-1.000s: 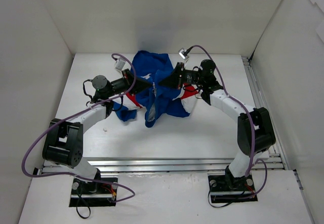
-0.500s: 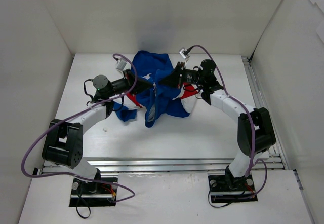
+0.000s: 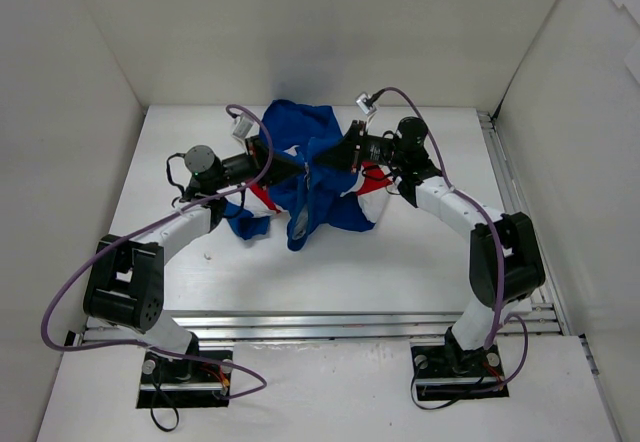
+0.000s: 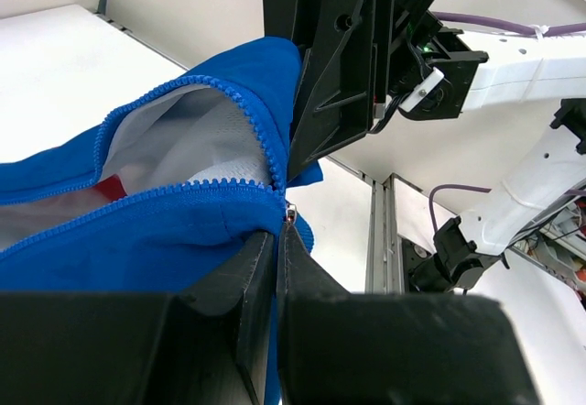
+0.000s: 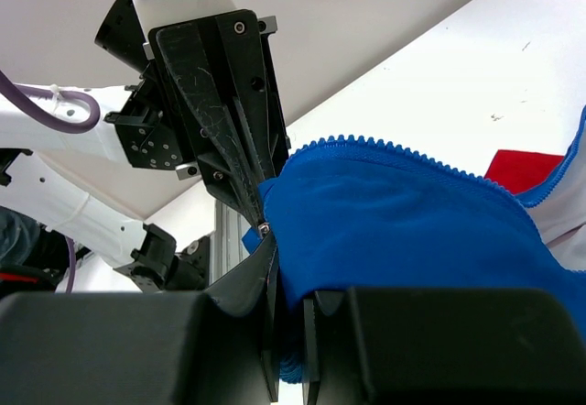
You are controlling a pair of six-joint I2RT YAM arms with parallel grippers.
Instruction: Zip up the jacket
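Folds of the bunched jacket [image 3: 310, 177] hide most of its front. It lies near the far edge of the white desk [image 3: 420, 252], midway across, with white walls [image 3: 300, 32] on three sides. One jacket, two grippers: the left gripper [image 4: 276, 240] pinches the zipper pull and the right gripper [image 5: 275, 258] pinches blue fabric beside the zipper [image 4: 183, 190].

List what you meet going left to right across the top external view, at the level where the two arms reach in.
In order: left arm → left gripper → right gripper → right arm. The jacket is left out, since it spreads across both grippers where their fingers meet.
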